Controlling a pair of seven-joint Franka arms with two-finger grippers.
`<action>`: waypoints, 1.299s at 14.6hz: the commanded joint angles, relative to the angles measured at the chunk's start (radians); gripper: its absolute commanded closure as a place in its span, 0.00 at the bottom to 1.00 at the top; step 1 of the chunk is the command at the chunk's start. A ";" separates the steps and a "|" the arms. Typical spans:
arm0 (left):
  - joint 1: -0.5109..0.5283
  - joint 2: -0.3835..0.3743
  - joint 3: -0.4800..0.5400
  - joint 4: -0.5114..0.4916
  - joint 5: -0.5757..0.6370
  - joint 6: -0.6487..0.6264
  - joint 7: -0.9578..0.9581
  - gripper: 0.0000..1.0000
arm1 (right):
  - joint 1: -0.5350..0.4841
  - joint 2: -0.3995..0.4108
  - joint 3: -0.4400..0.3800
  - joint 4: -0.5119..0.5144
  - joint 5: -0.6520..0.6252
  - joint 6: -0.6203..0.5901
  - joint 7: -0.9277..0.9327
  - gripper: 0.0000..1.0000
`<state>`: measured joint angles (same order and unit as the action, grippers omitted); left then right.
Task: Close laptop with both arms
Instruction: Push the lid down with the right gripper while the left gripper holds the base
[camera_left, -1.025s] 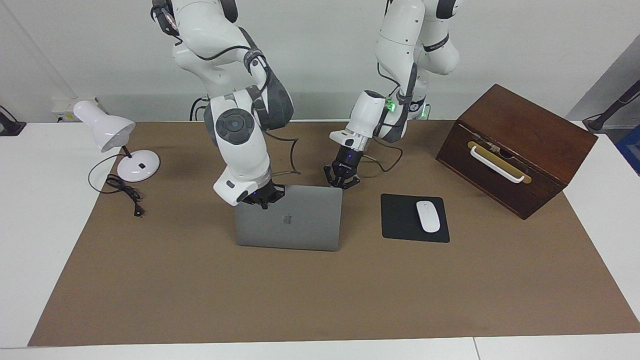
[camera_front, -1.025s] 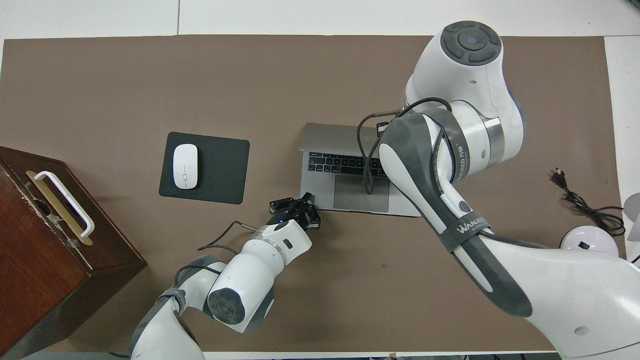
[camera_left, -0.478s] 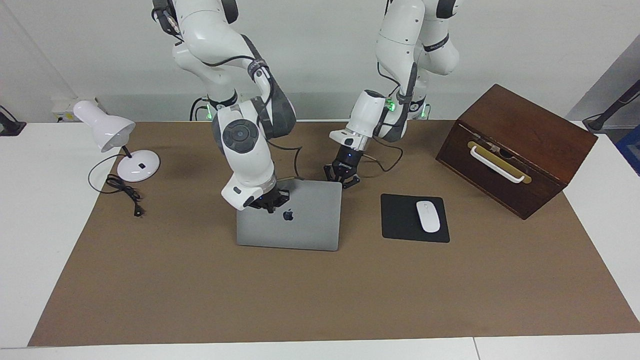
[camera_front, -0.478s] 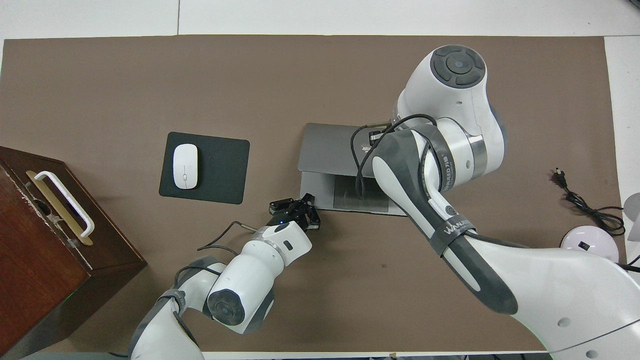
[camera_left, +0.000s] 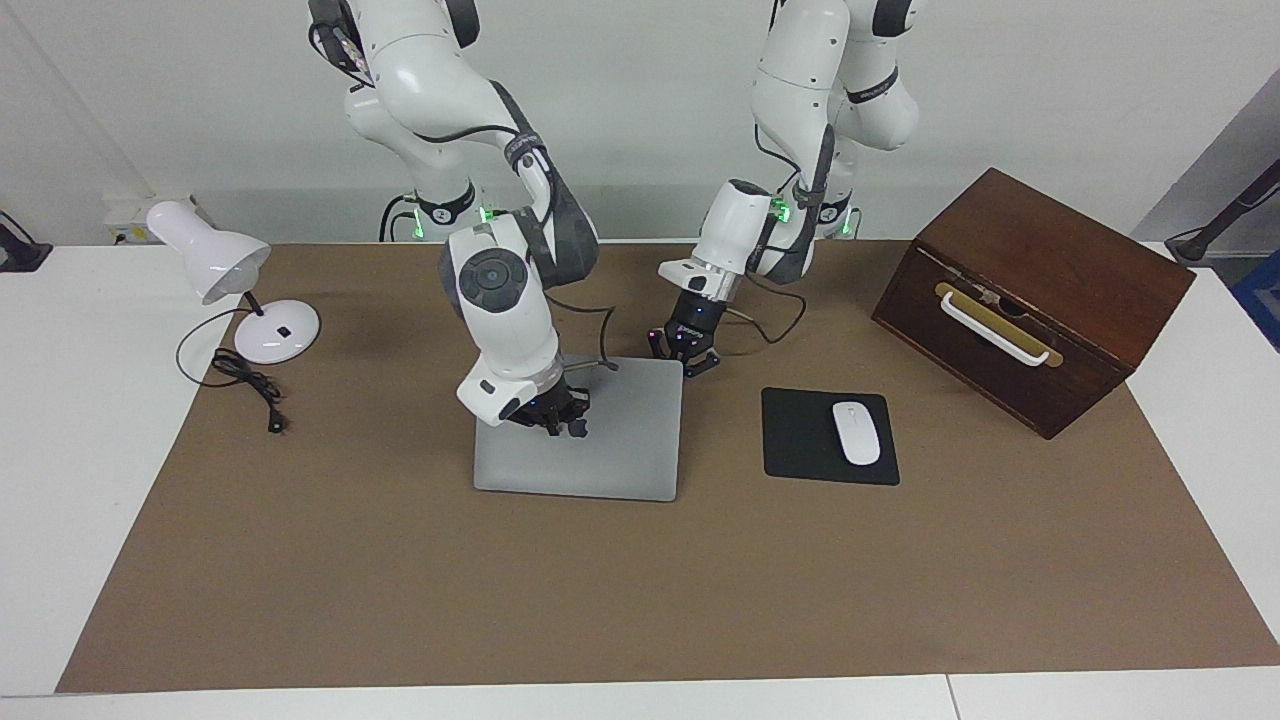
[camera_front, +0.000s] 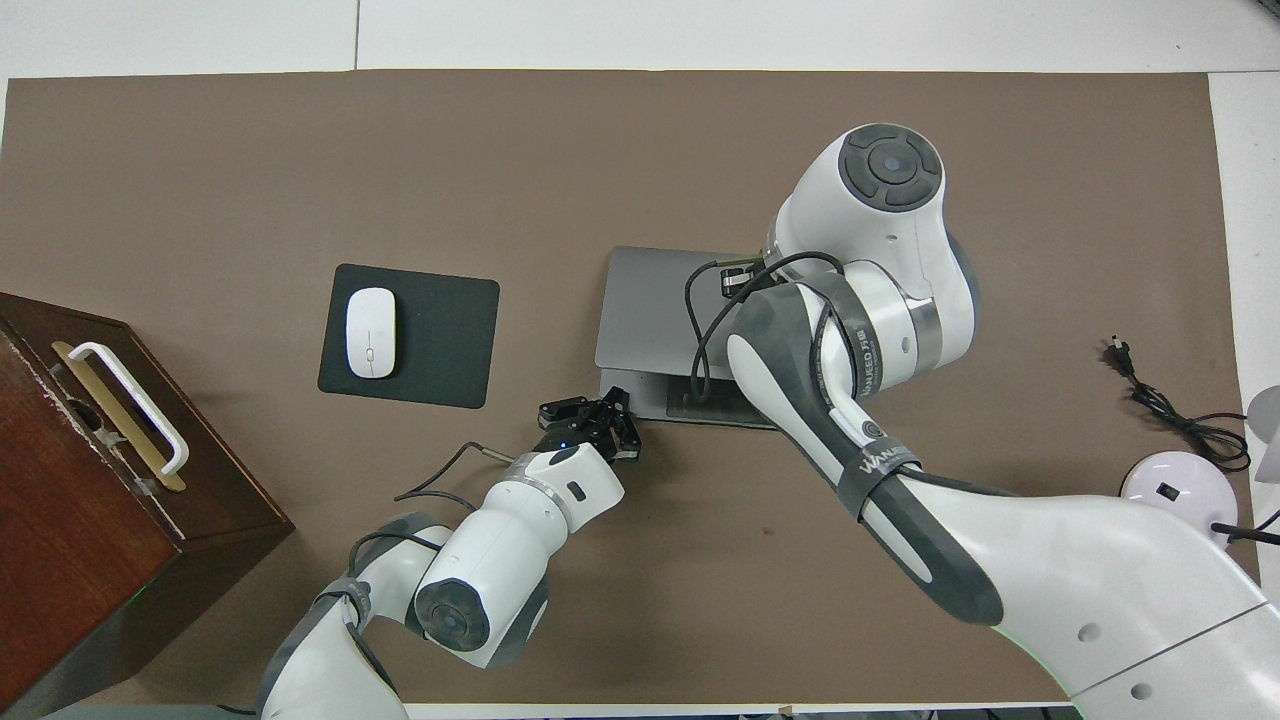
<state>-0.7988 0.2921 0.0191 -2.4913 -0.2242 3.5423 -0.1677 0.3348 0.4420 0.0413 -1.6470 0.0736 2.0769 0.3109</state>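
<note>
1. We see a brown mat (camera_left: 400, 600) covering most of the table, and the task's things sit on it.
2. Our two arms come next. The right gripper (camera_left: 548, 415) presses down on the lid; we cannot tell whether its fingers are apart or together. The left gripper (camera_left: 684, 352) sits at the laptop's corner nearest the robots on the left arm's side, fingers spread apart, clamped on nothing.
3. A wooden box (camera_left: 1030, 295) with a white handle stands at the left arm's end.
4. The laptop (camera_left: 620, 450) lies mid-mat, its lid lowered almost flat. In the overhead view a strip of its base (camera_front: 650, 405) still shows under the lid's edge. Its long axis runs across the table from one arm's end to the other, and the opening edge faces the robots.
5. A black mouse pad (camera_left: 805, 440) carrying a white mouse (camera_left: 856, 432) lies beside the laptop, toward the box.
6. A white lamp (camera_left: 235, 290) stands at the right arm's end.
</note>
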 joint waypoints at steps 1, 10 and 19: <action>-0.033 0.038 0.007 -0.072 -0.024 -0.040 0.010 1.00 | 0.009 0.006 0.005 -0.039 0.028 0.055 0.017 1.00; -0.033 0.038 0.007 -0.072 -0.024 -0.040 0.010 1.00 | 0.015 0.015 0.005 -0.085 0.026 0.129 0.031 1.00; -0.031 0.038 0.007 -0.070 -0.026 -0.040 0.008 1.00 | -0.006 0.000 0.002 -0.053 0.015 0.074 0.022 1.00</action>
<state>-0.7995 0.2921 0.0197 -2.4914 -0.2242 3.5424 -0.1667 0.3467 0.4599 0.0415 -1.7081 0.0742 2.1791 0.3298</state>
